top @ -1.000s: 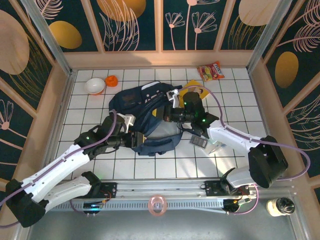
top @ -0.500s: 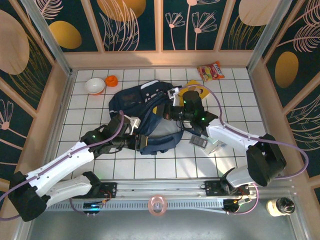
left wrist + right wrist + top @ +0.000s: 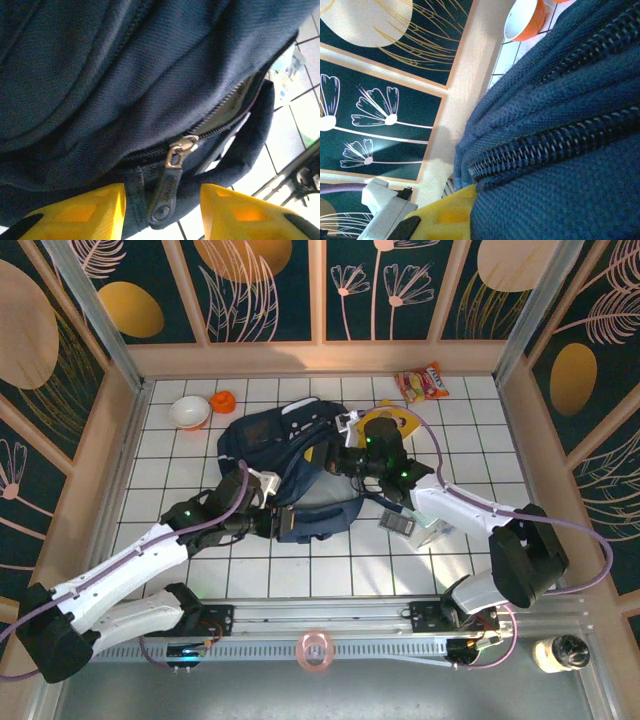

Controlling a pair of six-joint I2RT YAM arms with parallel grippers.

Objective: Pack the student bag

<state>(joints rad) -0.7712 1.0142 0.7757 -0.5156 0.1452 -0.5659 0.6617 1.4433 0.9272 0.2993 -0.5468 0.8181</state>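
The student bag (image 3: 262, 445), navy blue, lies in the middle of the white tiled floor. Its main zipper is partly undone along the near side, showing a grey lining (image 3: 235, 102). My left gripper (image 3: 277, 523) is at the bag's near edge. Its yellow fingers (image 3: 85, 212) stand open on either side of the dark zipper pull (image 3: 167, 192), with a gap on each side. My right gripper (image 3: 338, 456) is at the bag's right side, shut on the bag's fabric. One yellow finger (image 3: 445, 215) presses against the blue cloth beside a closed zipper (image 3: 555, 142).
A white and orange bowl (image 3: 189, 412) and a small orange cup (image 3: 222, 401) sit at the back left. A snack packet (image 3: 421, 382) lies at the back right, a yellow item (image 3: 392, 418) behind the right wrist, and small packets (image 3: 405, 524) right of the bag.
My left gripper has barely moved along the bag's near edge and its jaws have narrowed slightly. My right gripper has shifted a little toward the back with the fabric.
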